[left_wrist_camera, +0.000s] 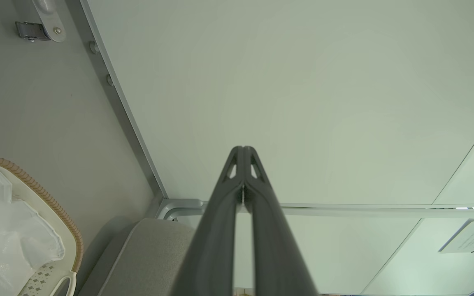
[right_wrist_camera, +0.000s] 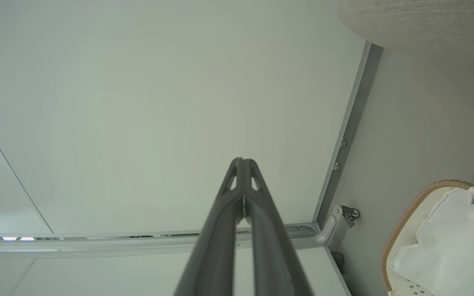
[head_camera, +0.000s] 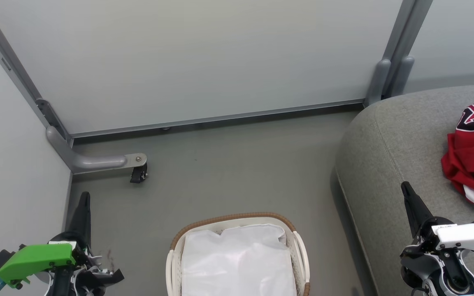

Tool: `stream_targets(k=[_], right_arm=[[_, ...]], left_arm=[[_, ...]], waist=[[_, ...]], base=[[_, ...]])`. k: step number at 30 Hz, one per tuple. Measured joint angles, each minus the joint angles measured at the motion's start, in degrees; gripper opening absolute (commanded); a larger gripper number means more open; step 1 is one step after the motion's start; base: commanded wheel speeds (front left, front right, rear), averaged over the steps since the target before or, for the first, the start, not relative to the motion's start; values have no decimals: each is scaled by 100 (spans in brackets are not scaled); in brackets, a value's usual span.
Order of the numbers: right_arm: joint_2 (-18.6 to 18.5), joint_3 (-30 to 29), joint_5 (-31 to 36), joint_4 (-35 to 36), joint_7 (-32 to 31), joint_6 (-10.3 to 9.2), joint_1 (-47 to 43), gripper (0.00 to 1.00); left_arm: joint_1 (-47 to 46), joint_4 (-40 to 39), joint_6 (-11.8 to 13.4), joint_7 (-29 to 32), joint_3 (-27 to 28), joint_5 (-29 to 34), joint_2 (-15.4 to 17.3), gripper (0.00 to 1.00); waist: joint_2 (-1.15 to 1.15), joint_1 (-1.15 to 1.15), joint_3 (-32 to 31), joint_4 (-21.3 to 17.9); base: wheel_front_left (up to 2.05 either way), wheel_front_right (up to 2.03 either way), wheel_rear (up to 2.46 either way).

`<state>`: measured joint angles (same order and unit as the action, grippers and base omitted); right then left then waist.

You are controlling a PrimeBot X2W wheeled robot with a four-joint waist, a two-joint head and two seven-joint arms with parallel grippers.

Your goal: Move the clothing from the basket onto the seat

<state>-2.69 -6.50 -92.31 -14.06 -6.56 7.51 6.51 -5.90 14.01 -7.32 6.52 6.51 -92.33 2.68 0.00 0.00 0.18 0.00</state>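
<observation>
Nearest my head camera are the two grippers. I note the left gripper (head_camera: 84,200) at the lower left, above the floor (head_camera: 228,164) and close to the side wall. The right gripper (head_camera: 408,193) is at the lower right, seen against the seat (head_camera: 397,135) near the edge that faces the basket (head_camera: 237,218). On the left wrist camera, the fingers (left_wrist_camera: 220,230) are pressed together tip to tip and point at a pale wall panel (left_wrist_camera: 303,82). The right wrist camera shows that gripper closed the same way. The basket stands on the floor at the bottom middle of the head view, beside the seat but apart from it, with its brown woven rim toward the wall. A white liner (head_camera: 237,259) lies crumpled inside it. The clothing (head_camera: 473,156) is a red bundle with white trim and a black-and-white marking. It lies bunched on top of the seat, well in from the edge nearest the basket, and is cut off by the right border of the view. A small black caster (head_camera: 139,172) on a grey bracket sits on the floor near the left corner of the walls.
</observation>
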Motion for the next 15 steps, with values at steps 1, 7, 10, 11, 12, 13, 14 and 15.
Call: stream_targets(k=[1, 7, 10, 11, 12, 13, 14, 15], right_arm=[[0, 0, 0, 0, 0, 0, 0, 0], [0, 0, 0, 1, 0, 0, 0, 0], [0, 0, 0, 1, 0, 0, 0, 0], [0, 0, 0, 1, 0, 0, 0, 0], [0, 0, 0, 1, 0, 0, 0, 0], [0, 0, 0, 1, 0, 0, 0, 0], [0, 0, 0, 1, 0, 0, 0, 0], [-1, 0, 0, 1, 0, 0, 0, 0]], left_arm=[[0, 0, 0, 0, 1, 0, 0, 0], [-1, 0, 0, 1, 1, 0, 0, 0], [-1, 0, 0, 1, 1, 0, 0, 0], [-1, 0, 0, 1, 1, 0, 0, 0], [-1, 0, 0, 1, 1, 0, 0, 0], [-1, 0, 0, 1, 1, 0, 0, 0], [-1, 0, 0, 1, 1, 0, 0, 0], [-1, 0, 0, 1, 1, 0, 0, 0]], waist=[[0, 0, 0, 0], [0, 0, 0, 0], [0, 0, 0, 0], [0, 0, 0, 0], [0, 0, 0, 0], [0, 0, 0, 0], [0, 0, 0, 0], [0, 0, 0, 0]], base=[[0, 0, 0], [0, 0, 0], [0, 0, 0], [0, 0, 0], [0, 0, 0], [0, 0, 0], [0, 0, 0], [0, 0, 0]])
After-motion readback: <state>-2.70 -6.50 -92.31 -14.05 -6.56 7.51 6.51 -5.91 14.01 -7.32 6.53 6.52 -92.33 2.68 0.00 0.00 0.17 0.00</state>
